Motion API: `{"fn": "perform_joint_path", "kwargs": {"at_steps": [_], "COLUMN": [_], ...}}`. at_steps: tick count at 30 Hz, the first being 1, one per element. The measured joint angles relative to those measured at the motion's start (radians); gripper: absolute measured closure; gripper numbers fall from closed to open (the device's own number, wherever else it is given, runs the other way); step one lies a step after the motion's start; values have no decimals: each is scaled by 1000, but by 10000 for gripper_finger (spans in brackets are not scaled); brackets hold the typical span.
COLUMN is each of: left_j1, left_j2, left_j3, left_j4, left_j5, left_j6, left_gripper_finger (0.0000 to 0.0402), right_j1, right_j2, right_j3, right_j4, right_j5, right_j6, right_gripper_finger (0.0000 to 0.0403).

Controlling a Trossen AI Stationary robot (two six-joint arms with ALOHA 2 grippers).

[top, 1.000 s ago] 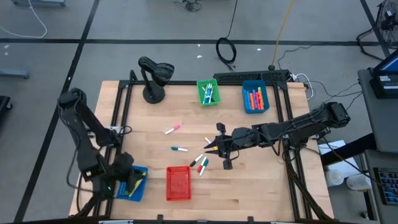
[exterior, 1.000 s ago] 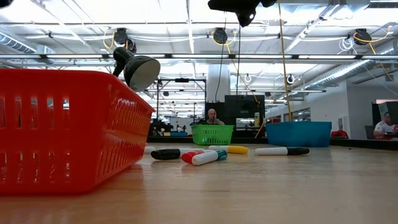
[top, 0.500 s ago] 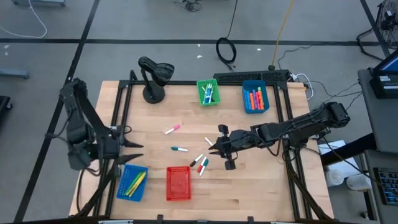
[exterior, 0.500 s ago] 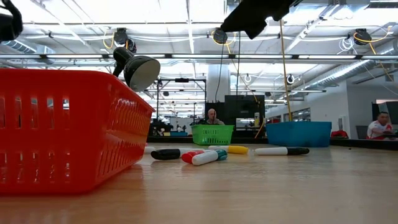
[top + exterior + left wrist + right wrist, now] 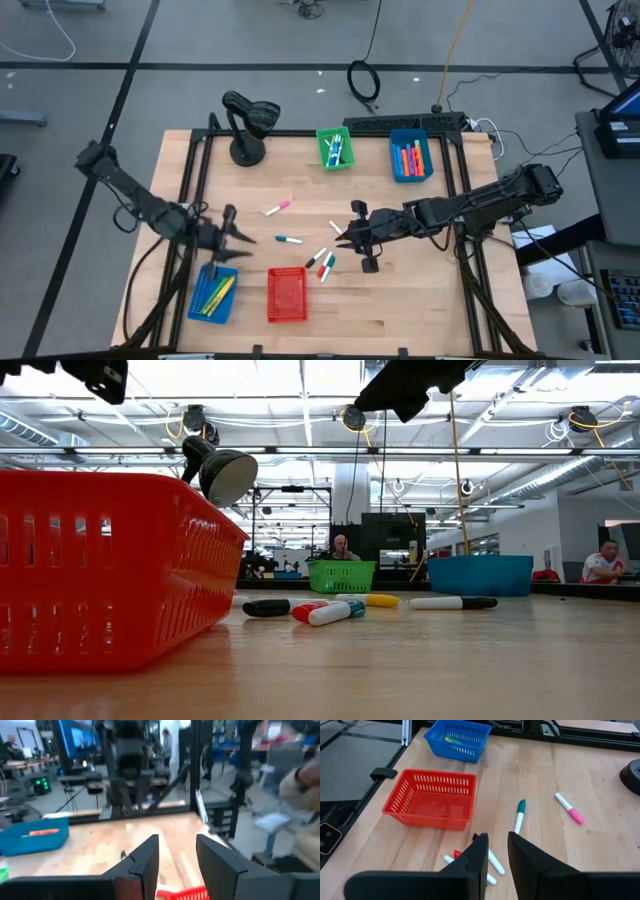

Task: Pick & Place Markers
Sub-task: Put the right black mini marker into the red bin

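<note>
a: what's around? lamp (image 5: 248, 125) at 11 o'clock on the surface (image 5: 420, 290), loose markers (image 5: 322, 262) near centre under the right end effector (image 5: 343, 236), fingers slightly apart, empty.
b: bins? red basket (image 5: 286, 295) at 6 empty; blue basket (image 5: 213, 294) at 7 has markers. left end effector (image 5: 243, 239) apart, empty.

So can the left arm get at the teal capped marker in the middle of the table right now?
Probably yes. The left gripper hangs open above the table just beside the teal-capped marker, with bare wood between them. The marker lies alone, and the right gripper is farther off over the marker cluster.
</note>
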Motion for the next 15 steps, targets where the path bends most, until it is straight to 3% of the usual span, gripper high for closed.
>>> {"fn": "perform_joint_path", "kwargs": {"at_steps": [5, 10, 15], "left_j1": [81, 132, 178], "left_j2": [-337, -631, -640], "left_j3": [-44, -136, -195], "left_j4": [-183, -263, -300], "left_j5": [180, 174, 172], "left_j6": [50, 99, 30], "left_gripper_finger": [268, 268, 268], "right_j1": [0, 0, 1], "right_j2": [0, -2, -3], "right_j3": [0, 0, -6], "right_j4": [-11, -136, -312], "right_j5": [-2, -2, 20], "right_j6": [-1, 7, -66], "right_gripper_finger": [344, 344, 335]}}
